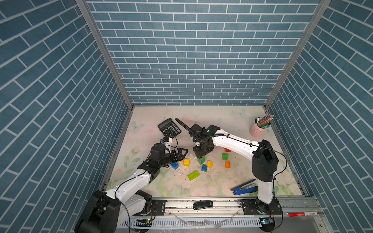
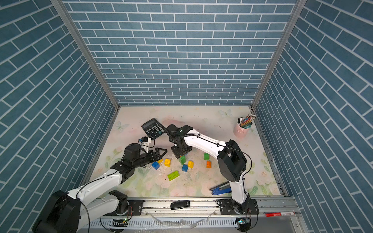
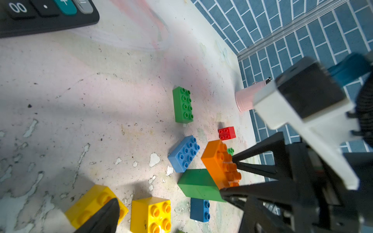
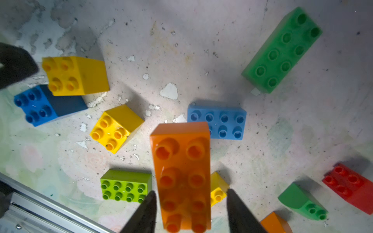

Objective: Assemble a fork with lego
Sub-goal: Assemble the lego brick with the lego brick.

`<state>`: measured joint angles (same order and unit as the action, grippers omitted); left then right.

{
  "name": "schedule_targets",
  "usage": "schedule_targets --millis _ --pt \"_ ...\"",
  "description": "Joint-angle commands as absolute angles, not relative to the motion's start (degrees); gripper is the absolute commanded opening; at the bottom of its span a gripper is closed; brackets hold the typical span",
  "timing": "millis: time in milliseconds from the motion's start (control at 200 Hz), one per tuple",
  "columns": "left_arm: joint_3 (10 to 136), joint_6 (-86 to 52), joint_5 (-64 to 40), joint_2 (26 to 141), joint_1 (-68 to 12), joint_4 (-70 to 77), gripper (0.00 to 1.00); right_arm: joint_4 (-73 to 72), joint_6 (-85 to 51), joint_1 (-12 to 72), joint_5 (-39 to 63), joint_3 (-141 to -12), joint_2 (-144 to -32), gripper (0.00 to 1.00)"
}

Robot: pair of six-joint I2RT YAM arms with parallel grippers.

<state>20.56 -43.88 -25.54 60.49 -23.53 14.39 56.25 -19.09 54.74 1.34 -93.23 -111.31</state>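
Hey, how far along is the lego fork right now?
Done: only an orange brick set on a green brick. In hand: nothing; the right claw stands open around the orange brick, the left claw open and empty. Left: nearly everything; the lime brick and light-blue brick lie loose, no prongs yet.

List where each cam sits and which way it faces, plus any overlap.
Top views: high above the front rail, looking down toward the back wall; both arms, left gripper and right gripper.
Left wrist: low over the table, facing across it to the pink pen cup; own fingertip, plus the right gripper.
Right wrist: straight down on the orange brick; own two fingertips flank it.
Shared: both wrist views show that orange brick and the long green brick.
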Motion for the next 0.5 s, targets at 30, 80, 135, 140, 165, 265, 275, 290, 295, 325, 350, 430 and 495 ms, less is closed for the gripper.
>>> schedule_targets --millis 30,80,135,140,165,265,275,290,295,325,350,430,495 --pt "22.1 -42.2 -25.2 59.8 -23.2 12.7 0.98 53.7 -20.1 54.3 1.8 -92.5 -106.6 0.78" --pt "22.3 -42.0 -24.9 59.5 -23.2 12.2 0.98 51.9 -20.7 54.3 0.5 -91.2 -104.7 0.78" --pt "22.4 -41.8 -24.5 59.1 -23.2 11.5 0.98 49.5 -21.2 54.3 -1.3 -88.8 -102.5 0.75" --pt "22.4 -41.8 -24.4 59.1 -23.2 11.4 0.98 49.3 -21.3 54.3 -1.4 -88.5 -102.3 0.75" --pt "22.3 -41.8 -24.2 58.7 -23.2 11.1 0.98 48.2 -21.4 54.4 -1.7 -87.4 -101.4 0.73" --pt "21.6 -42.0 -23.0 56.9 -22.8 9.5 0.98 44.2 -19.0 56.0 -1.1 -83.1 -97.9 0.66" --pt "21.4 -42.0 -23.0 56.6 -22.7 9.5 0.98 43.6 -18.5 56.2 -0.9 -82.7 -97.5 0.65" --pt "21.1 -42.2 -22.8 56.2 -22.5 9.3 0.98 42.9 -17.7 56.8 -0.5 -82.1 -97.1 0.64" --pt "21.0 -42.2 -22.8 56.0 -22.4 9.3 0.98 42.6 -17.5 56.9 -0.5 -81.9 -96.8 0.64" --pt "20.4 -42.8 -22.8 55.1 -21.9 9.2 0.98 41.1 -15.7 57.8 -0.1 -80.5 -95.7 0.62" --pt "19.6 -43.2 -22.8 54.3 -21.2 9.2 0.98 39.6 -14.3 58.6 0.3 -79.4 -94.8 0.62" --pt "17.4 -44.8 -23.4 50.9 -19.1 8.7 0.97 36.0 -9.7 61.1 1.8 -76.6 -92.9 0.63" --pt "16.0 -45.8 -24.3 48.2 -16.8 7.7 0.96 35.8 -7.3 62.7 4.2 -76.6 -93.4 0.67"
